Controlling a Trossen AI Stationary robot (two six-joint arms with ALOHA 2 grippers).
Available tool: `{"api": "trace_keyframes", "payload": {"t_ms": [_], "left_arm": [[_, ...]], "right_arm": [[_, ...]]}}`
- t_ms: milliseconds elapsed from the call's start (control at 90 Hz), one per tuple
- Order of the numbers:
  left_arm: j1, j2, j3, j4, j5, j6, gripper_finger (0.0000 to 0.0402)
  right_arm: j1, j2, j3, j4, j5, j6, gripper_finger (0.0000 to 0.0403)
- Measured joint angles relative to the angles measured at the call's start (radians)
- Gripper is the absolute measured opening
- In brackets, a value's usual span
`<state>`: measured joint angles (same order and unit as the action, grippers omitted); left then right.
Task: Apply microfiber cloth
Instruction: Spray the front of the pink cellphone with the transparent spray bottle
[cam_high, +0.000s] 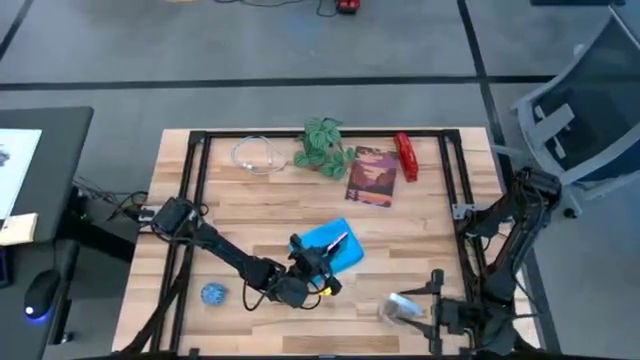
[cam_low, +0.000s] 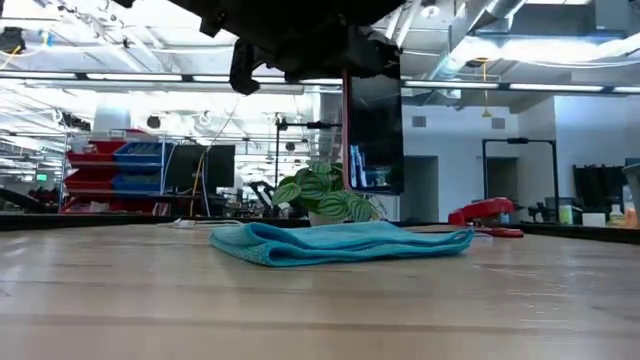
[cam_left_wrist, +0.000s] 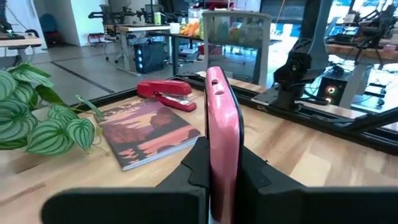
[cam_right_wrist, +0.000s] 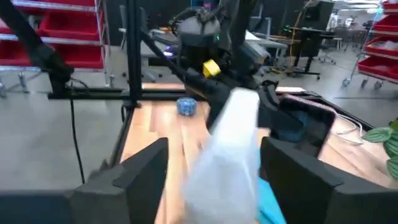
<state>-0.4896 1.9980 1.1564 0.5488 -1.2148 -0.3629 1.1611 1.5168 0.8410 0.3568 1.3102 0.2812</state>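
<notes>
Presently, findings as follows.
Task progress: judged early to midway; the microfiber cloth has not been put to use on anything.
Cloth position: lying folded and flat on the bench, about the middle of its width and nearer the front edge than the back edge.
Left claw: clamped on a phone in a pink case, held on edge just above the cloth.
Right claw: at the front right corner of the bench, fingers spread wide about a pale whitish object, blurred; contact cannot be confirmed.
Remaining: bringing cloth and phone together, in the inspector's judgement.
Containers: none seen on the bench.
Other items: potted plant, book and red stapler along the back edge; blue ball near the front left corner.
</notes>
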Motion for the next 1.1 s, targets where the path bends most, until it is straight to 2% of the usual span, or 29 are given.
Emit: {"api": "trace_keyframes", "payload": {"t_ms": [200, 344, 544, 767, 944, 1100], "left_arm": [[0.016, 0.000, 0.000, -0.055, -0.008, -0.053, 0.0007], [0.012, 0.000, 0.000, -0.158, -0.102, -0.156, 0.0005], [0.035, 0.000, 0.000, -0.372, -0.037, -0.359, 0.0004], [0.043, -0.003, 0.002, -0.552, -0.082, -0.503, 0.0004], [0.048, -0.004, 0.002, -0.718, -0.148, -0.680, 0.0004], [0.045, -0.002, 0.000, -0.808, -0.189, -0.760, 0.0004]], "right_arm": [[-0.006, 0.034, 0.032, 0.000, 0.042, -0.020, 0.0083], [0.006, 0.034, 0.033, -0.004, 0.073, -0.093, 0.0083], [-0.003, 0.028, 0.033, -0.010, 0.083, -0.102, 0.0083], [-0.014, 0.024, 0.033, -0.054, 0.083, -0.105, 0.0083], [-0.033, -0.025, 0.033, -0.225, 0.073, 0.001, 0.0083], [-0.076, -0.093, 0.031, -0.379, 0.032, 0.092, 0.0083]]}}
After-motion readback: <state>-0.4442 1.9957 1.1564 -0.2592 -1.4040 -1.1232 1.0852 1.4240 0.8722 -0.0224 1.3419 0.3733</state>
